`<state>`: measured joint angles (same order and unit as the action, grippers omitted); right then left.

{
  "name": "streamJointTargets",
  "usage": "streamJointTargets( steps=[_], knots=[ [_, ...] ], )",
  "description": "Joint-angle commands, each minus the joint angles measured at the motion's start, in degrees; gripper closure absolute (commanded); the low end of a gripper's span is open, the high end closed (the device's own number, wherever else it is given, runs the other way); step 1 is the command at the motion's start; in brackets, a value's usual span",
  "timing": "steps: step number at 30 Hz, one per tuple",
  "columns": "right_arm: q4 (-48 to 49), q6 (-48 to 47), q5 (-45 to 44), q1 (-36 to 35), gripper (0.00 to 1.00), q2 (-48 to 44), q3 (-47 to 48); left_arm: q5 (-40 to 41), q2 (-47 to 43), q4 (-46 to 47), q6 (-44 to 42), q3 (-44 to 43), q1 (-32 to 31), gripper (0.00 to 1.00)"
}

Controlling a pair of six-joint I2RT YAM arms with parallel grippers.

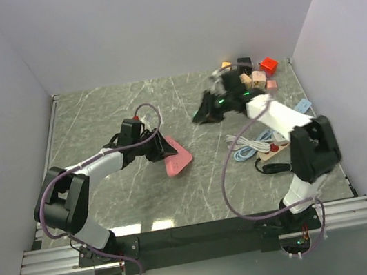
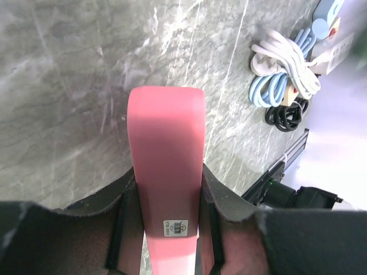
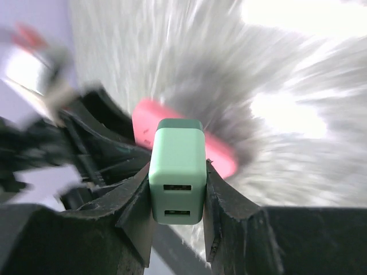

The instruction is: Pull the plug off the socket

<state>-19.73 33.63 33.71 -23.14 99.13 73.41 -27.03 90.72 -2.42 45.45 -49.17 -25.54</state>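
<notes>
In right end effector [image 3: 177, 184], plug [image 3: 176, 156] lengthwise

The pink socket [image 2: 166, 166] and the green plug [image 3: 176, 163] are seen as smooth matt plastic; the table [image 1: 96, 116] is finished in veined, faintly glossy stone pattern.

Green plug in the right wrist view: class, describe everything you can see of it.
The green plug is a small, smooth, plastic-looking block with rounded corners, pale green with a darker far end. Its near face shows two slots, one above the other. It is clamped on both sides between the right gripper's dark fingers. The pink socket block shows blurred behind it. In the top view that gripper stands apart from the block.
</notes>
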Motion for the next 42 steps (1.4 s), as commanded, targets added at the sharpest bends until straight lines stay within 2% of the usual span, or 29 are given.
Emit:
streamJointTargets(
  steps=[1,3,5,8,9,11,16,20,24,30,34,36,37,39,40,41,42],
  knots=[
    [-1.5,-2.4,-0.8,9.6,1.0,-11.1,-0.1,0.9,-0.2,-1.4,-1.7,2.0,0.1,0.99],
    [-2.1,-2.3,-2.6,14.7,1.0,-14.5,-1.5,0.6,0.1,-0.4,-1.3,3.0,0.3,0.99],
    [-5.4,-1.4,-12.6,17.9,1.0,-16.0,-2.4,0.0,0.0,0.7,-0.8,3.4,0.3,0.99],
    [-10.7,2.0,-21.3,21.6,1.0,-14.5,-3.4,-0.8,0.2,1.3,-0.3,2.2,0.3,0.99],
    [-12.2,3.1,-27.5,23.9,1.0,-13.6,-3.5,-1.1,0.2,1.3,-0.4,1.7,0.3,0.99],
    [-15.0,5.6,-29.8,26.6,1.0,-11.4,-4.9,-1.6,0.8,0.9,-0.5,-0.4,0.3,1.0],
    [-11.6,9.2,-32.2,30.6,1.0,-12.2,-12.4,-2.8,1.5,0.1,-0.6,-4.4,0.3,0.99],
    [-4.0,11.0,-29.3,32.4,1.0,-12.9,-16.6,-3.6,2.5,0.0,-0.2,-6.9,0.3,0.99],
    [3.9,12.6,-22.6,32.5,1.0,-7.6,-13.3,-4.4,3.8,-0.1,-0.2,-7.6,0.3,0.99],
    [15.6,20.2,-16.4,32.5,1.0,8.3,0.9,-5.5,5.1,0.8,1.2,-7.7,-0.2,0.99],
    [28.2,28.7,-14.1,32.5,1.0,16.3,8.3,-5.7,5.5,1.1,2.4,-7.9,-1.0,0.99],
    [29.3,30.7,-13.7,32.4,0.89,20.7,12.3,-5.5,5.8,1.1,2.6,-8.2,-1.4,1.0],
    [28.1,32.2,-13.3,32.4,0.57,22.5,17.4,-5.7,6.1,1.2,2.9,-8.5,-1.6,0.99],
    [26.7,33.3,-12.6,32.4,0.33,25.7,22.0,-5.8,6.5,1.6,3.2,-8.7,-1.9,0.99],
    [27.2,33.6,-12.3,32.5,0.25,25.9,24.0,-5.8,6.7,1.9,3.6,-8.8,-2.1,1.0],
    [26.8,33.5,-12.4,32.5,0.1,26.0,24.9,-5.8,7.0,2.0,3.9,-8.7,-2.1,0.99],
    [25.9,33.5,-12.3,32.5,0.08,25.4,25.5,-6.1,7.3,3.5,4.2,-8.7,-2.1,0.99]
  ],
)
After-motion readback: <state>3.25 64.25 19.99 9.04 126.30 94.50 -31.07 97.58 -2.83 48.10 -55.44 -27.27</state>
